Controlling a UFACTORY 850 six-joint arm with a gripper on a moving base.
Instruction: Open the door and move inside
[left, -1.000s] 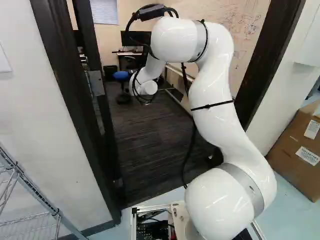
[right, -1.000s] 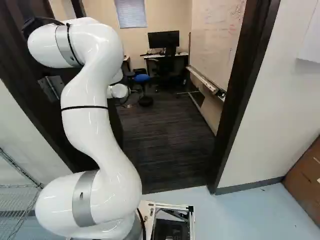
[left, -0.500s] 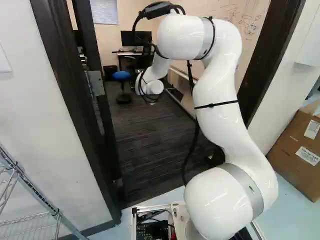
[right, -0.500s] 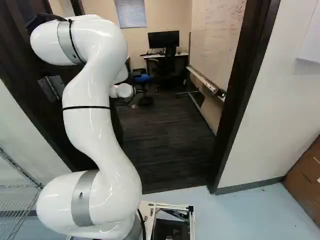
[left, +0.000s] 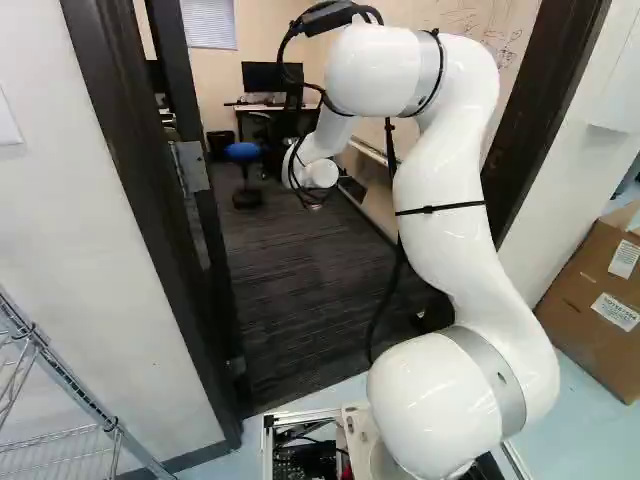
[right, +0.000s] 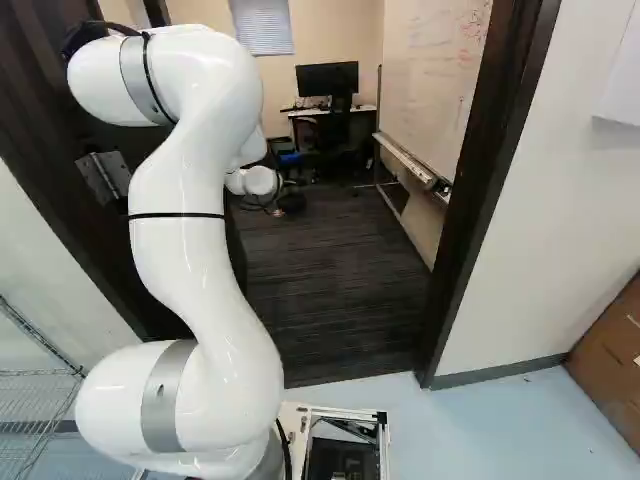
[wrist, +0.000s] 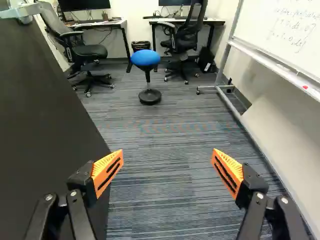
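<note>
- At the left of the left base view, beside the frame (left: 115, 80), door (left: 180, 80) swung inward; at the right, cardboard box (left: 575, 300) with labels, contents hidden; at the foot, open base (left: 300, 413) with circuit boards (left: 305, 460) inside.
- In the right base view, arm (right: 200, 250) reaching through the doorway; base again, holding a dark unit (right: 340, 458); wire shelf (right: 30, 372) at the left edge.
- In the wrist view, fingers (wrist: 108, 170) spread wide above carpet (wrist: 165, 195); door close beside one; well ahead, bin (wrist: 141, 46) behind the blue stool (wrist: 145, 58), liner over its rim, contents too small to tell.
</note>
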